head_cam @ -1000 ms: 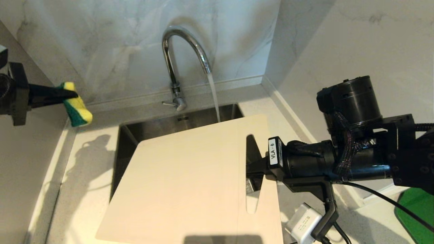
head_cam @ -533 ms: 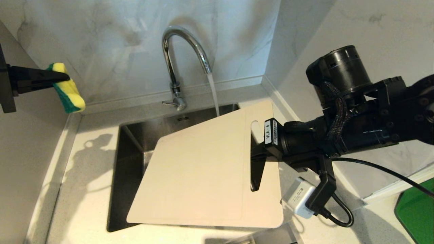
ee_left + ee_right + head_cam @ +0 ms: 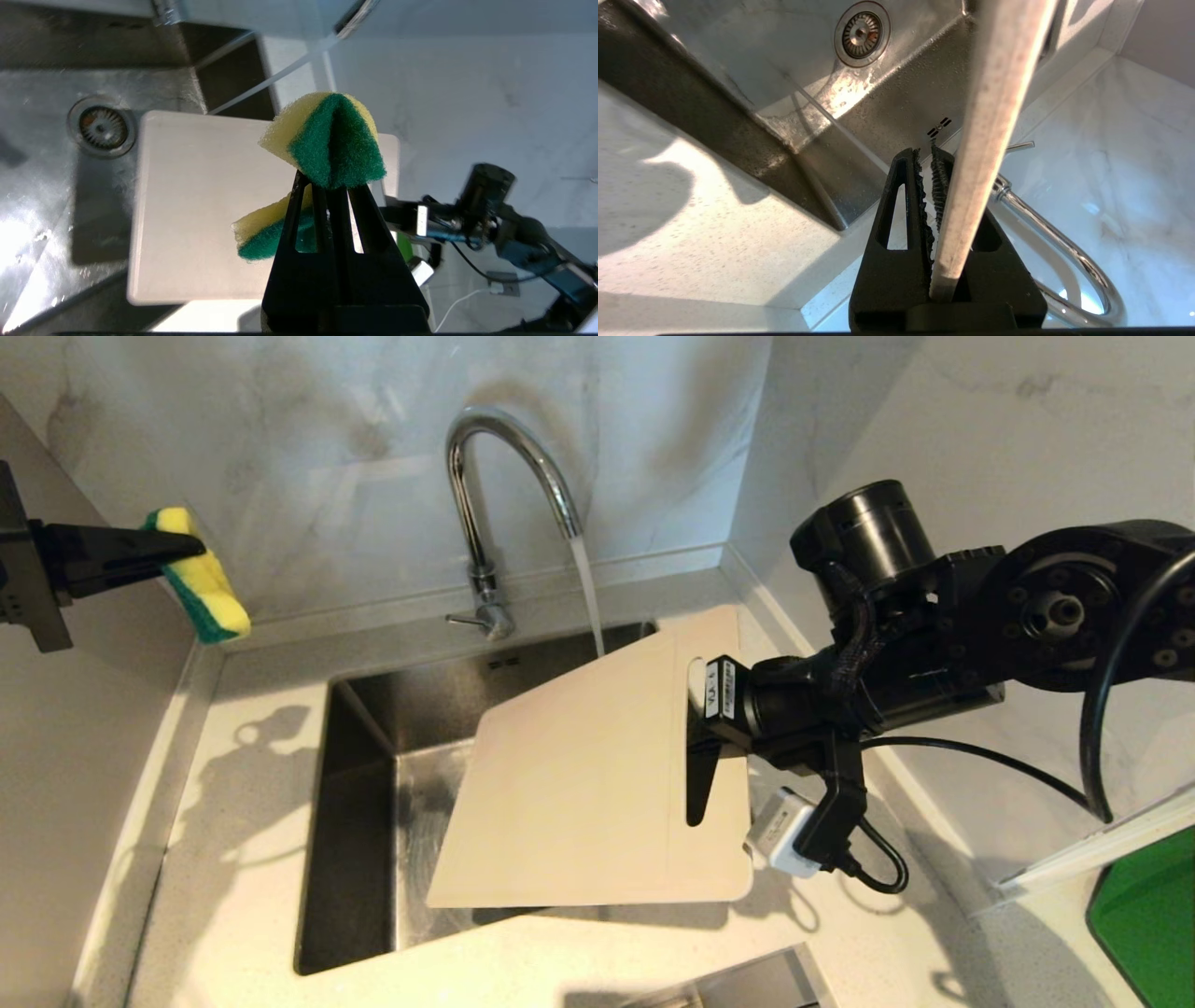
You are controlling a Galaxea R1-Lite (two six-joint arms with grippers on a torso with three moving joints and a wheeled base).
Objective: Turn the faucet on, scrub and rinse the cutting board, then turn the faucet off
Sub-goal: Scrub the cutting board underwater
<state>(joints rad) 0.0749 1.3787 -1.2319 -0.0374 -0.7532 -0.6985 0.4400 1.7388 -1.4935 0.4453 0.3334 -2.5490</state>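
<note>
Over the sink (image 3: 355,859), the cutting board (image 3: 579,784) is clamped by the right gripper (image 3: 702,747); a sponge (image 3: 201,574) is pinched by the left gripper (image 3: 177,549).

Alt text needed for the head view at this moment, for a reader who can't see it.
The right gripper holds the cream cutting board by its handle end, tilted over the steel sink, while water runs from the chrome faucet behind it. At far left, the left gripper grips a yellow-green sponge above the counter.
</note>
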